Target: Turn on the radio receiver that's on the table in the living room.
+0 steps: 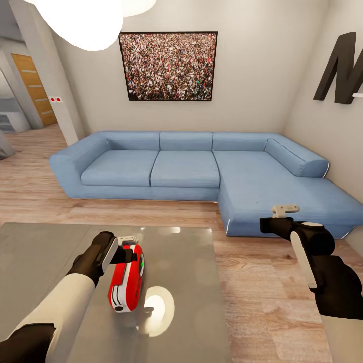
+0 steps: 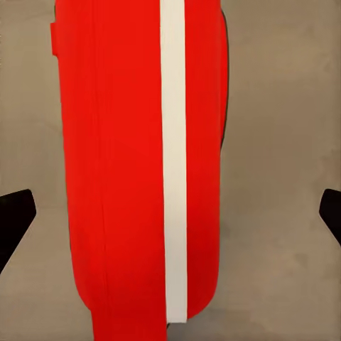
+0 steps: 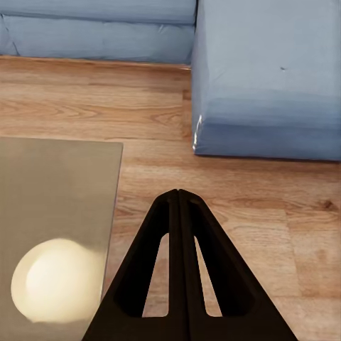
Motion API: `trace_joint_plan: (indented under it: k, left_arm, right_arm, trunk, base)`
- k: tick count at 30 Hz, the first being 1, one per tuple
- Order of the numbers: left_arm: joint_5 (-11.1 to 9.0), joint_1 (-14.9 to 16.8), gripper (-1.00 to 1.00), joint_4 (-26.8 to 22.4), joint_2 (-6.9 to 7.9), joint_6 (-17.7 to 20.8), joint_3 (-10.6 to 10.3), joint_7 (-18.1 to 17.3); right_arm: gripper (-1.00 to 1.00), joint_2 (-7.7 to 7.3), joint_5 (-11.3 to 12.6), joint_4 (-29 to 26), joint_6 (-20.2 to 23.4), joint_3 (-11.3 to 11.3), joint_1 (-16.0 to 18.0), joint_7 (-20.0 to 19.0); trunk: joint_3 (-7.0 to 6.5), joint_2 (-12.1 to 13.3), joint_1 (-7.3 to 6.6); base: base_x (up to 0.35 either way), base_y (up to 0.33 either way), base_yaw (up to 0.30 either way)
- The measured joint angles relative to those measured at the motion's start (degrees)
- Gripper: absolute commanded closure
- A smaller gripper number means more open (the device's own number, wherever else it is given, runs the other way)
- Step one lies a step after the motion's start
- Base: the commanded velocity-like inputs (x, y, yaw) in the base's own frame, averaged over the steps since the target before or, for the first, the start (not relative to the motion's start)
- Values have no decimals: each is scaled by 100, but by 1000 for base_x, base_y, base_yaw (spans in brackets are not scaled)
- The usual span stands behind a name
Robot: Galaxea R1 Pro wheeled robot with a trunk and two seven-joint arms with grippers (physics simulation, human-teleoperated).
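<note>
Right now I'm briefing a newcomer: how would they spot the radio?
Facing the blue L-shaped sofa, look down at the glossy grey low table before it. There lies a small red, white-edged radio at the left gripper, the table's sole object.

The head view looks forward and down from above the glossy grey reflective surface (image 1: 45, 252), taking in the blue L-shaped sofa (image 1: 201, 169) and beige wall beyond. The left wrist view sits very close over the flat red radio with a white stripe (image 2: 128, 177) on that surface (image 2: 284, 142). The right wrist view looks down past the surface's edge (image 3: 57, 192) to the light wood floor (image 3: 249, 185) and sofa (image 3: 270, 78), all shared with the head view.
</note>
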State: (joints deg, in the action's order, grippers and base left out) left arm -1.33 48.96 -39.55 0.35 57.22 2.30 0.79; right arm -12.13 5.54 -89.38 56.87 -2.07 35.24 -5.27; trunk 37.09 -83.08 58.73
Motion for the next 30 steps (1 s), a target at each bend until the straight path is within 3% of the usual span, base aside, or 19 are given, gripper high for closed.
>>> trace_joint_plan:
  k: [30]
  left_arm:
    - [-6, 0, -100, -16, 1, 0, -1, -9]
  right_arm:
    - [100, 1, 0, 2, 0, 5, 0, 0]
  trunk:
    - [0, 0, 0]
  base:
    - [0, 0, 0]
